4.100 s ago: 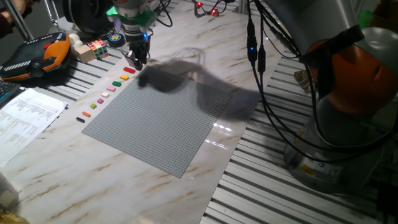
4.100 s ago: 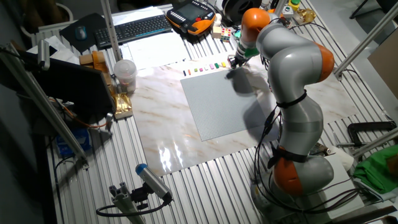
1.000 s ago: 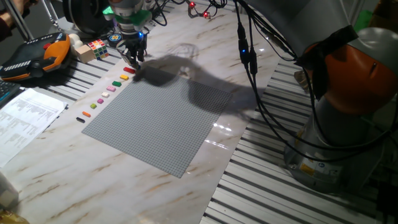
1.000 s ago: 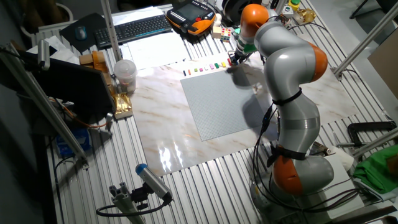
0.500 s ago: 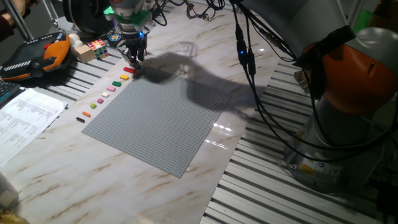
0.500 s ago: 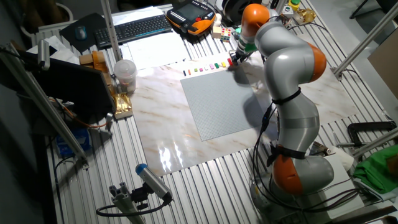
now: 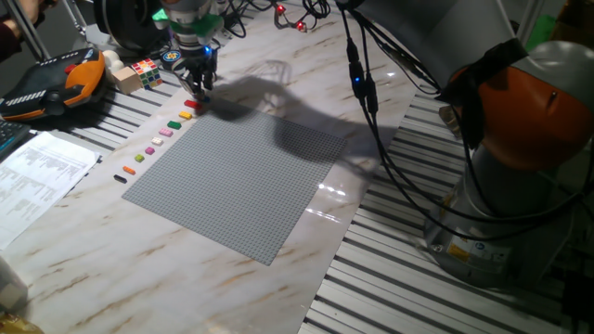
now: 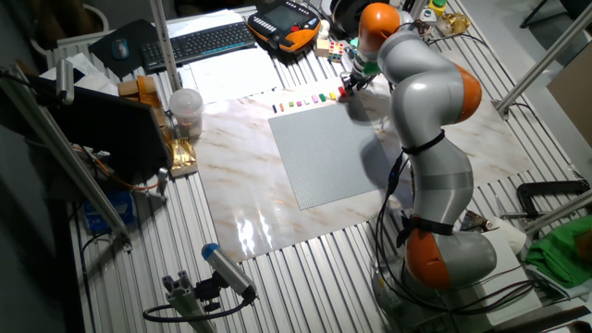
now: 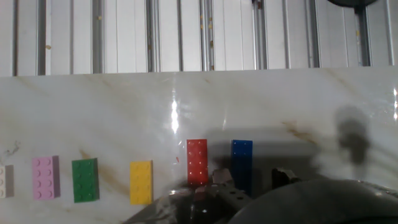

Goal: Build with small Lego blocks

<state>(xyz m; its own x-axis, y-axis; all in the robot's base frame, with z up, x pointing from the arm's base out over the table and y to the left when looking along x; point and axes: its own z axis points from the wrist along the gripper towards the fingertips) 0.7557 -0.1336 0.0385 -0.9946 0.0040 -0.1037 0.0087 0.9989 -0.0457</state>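
The big grey baseplate (image 7: 246,176) lies flat in the middle of the marble table (image 7: 111,250), with the small Lego blocks (image 7: 160,137) lined up in 1 row just off its edge, spaced apart, I'd guess so each can be picked singly. The gripper (image 7: 199,83) hangs low over the row's far end, and its jaws are partly open. Hand view shows pink (image 9: 45,177), green (image 9: 85,180), yellow (image 9: 141,182), red (image 9: 197,162) and blue (image 9: 242,165) bricks, flat, studded, side by side, untouched.
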